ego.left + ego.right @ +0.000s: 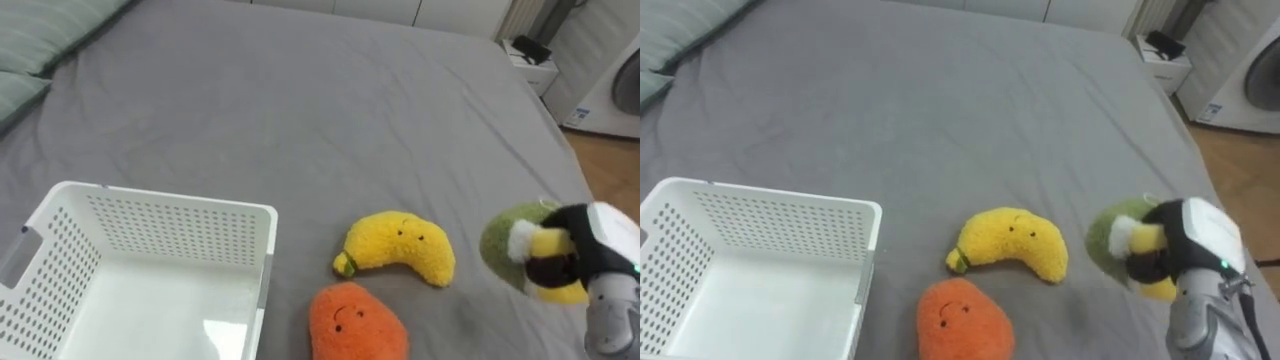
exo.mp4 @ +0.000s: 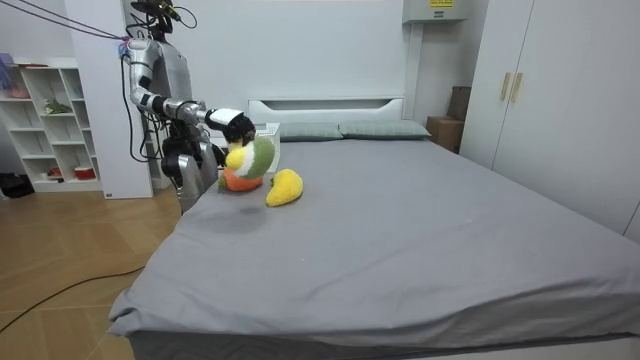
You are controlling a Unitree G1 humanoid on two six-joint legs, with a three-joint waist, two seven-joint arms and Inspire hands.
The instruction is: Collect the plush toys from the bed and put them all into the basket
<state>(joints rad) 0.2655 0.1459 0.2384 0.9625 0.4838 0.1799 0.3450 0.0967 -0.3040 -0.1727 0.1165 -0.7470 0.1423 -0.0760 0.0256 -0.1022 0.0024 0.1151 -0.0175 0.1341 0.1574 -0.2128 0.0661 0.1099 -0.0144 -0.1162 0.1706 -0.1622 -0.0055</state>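
My right hand (image 1: 565, 262) (image 1: 1175, 255) hangs over the bed's right side, its fingers curled round a green and yellow plush toy (image 1: 508, 242) (image 1: 1110, 240) held above the sheet. A yellow plush banana (image 1: 400, 248) (image 1: 1012, 244) lies on the grey bed (image 1: 300, 110) just left of it. An orange plush toy (image 1: 355, 320) (image 1: 962, 322) lies in front of the banana. A white perforated basket (image 1: 130, 260) (image 1: 750, 265) stands at the lower left. In the room view I stand at the bed's far corner, the hand (image 2: 238, 128) holding the green toy (image 2: 255, 157) above the orange one.
Grey-green pillows (image 1: 45, 40) lie at the bed's upper left. Beyond the bed's right edge are a wooden floor, a small white table (image 1: 532, 62) and a white appliance (image 1: 615, 95). The room view has a white shelf (image 2: 50, 120) and wardrobes (image 2: 560, 100).
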